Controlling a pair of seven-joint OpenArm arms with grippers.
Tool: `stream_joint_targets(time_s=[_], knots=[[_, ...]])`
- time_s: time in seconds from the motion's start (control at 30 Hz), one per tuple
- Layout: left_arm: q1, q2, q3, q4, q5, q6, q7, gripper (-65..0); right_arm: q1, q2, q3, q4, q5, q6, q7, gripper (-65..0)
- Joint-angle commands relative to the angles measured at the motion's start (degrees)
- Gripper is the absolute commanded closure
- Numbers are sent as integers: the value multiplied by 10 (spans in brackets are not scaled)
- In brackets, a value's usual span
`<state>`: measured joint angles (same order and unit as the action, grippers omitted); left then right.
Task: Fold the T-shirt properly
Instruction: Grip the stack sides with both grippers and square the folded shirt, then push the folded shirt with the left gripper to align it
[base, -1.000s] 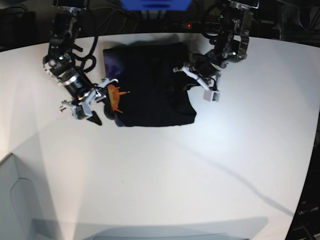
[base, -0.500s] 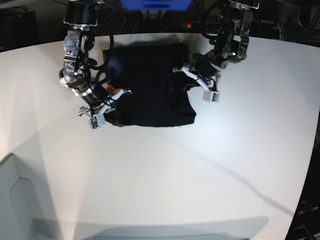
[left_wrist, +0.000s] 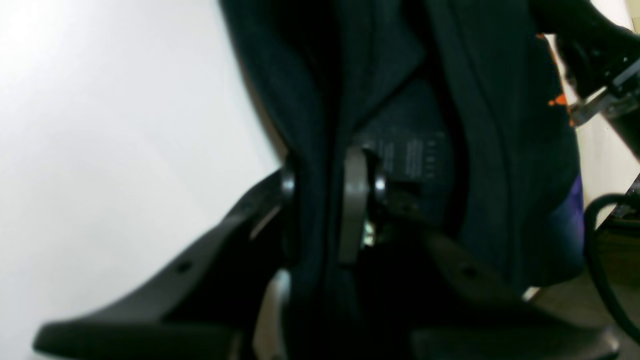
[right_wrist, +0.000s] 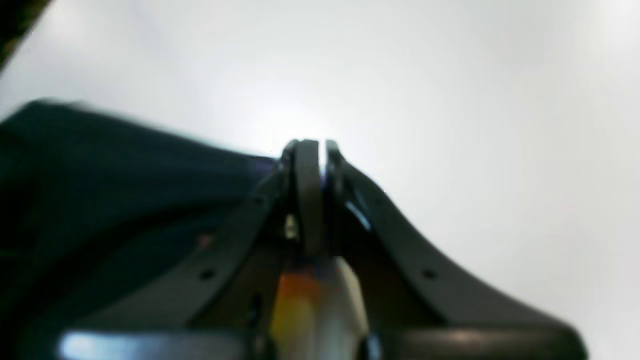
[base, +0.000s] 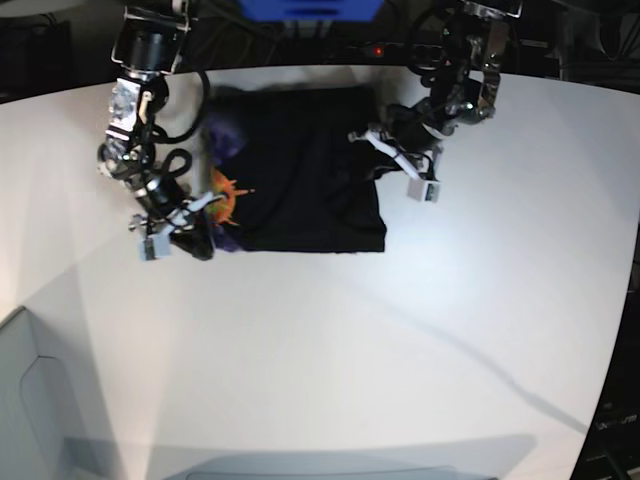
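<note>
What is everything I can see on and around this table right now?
T-shirt: one, black with an orange and purple print at one edge, folded at the far middle of the table.
Table: one, white, filling most of the base view.
Blue object: one, at the far edge behind the table; what it is cannot be told.
Grey panel: one, pale grey, near corner of the base view.
Right gripper: one, dark, shut on the T-shirt's printed edge.
Left gripper: one, dark, shut on a fold of the T-shirt at the opposite edge.
</note>
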<state>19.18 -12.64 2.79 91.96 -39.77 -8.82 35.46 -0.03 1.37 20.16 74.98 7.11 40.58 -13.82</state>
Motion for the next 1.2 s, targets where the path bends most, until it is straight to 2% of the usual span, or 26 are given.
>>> stream_joint_targets(time_s=[0.0,0.13,0.3,0.4,0.53,0.57,0.63,0.73,0.83,0.97,1.17], knots=[[5,-9,-3,-4,33,24,29,0,7,9,15,31,12,-6,19,0],[-15,-9,-2,-8,33,24,30,0,0,8,45,94,12,-6,19,0],[-42,-11,8,-23,33,23,31,0,-36,11,52,153,10,-6,18,0],[-83,-50,67,-45,27,23,31,0,-55,11,74,168,10,-6,18,0],[-169,-96,195,-81,32,21,30,0,-61,11,118,169,10,-6,18,0],[-198,-106,231,-92,34,8,30,0,-62,10,133,169,9,-6,18,0],[-263,-124,308,-121,34,-41,30,0,-62,9,156,168,9,-6,18,0],[-358,-130,405,-168,40,-113,26,0,-70,8,176,169,9,-6,7,0],[-443,-120,495,-202,85,-166,23,0,-75,10,187,169,9,-6,-6,0],[-531,-55,591,-249,159,-219,23,0,-81,6,211,169,9,-6,-10,0],[-590,61,655,-366,219,-228,23,0,-95,-9,238,169,9,-6,-10,0]])
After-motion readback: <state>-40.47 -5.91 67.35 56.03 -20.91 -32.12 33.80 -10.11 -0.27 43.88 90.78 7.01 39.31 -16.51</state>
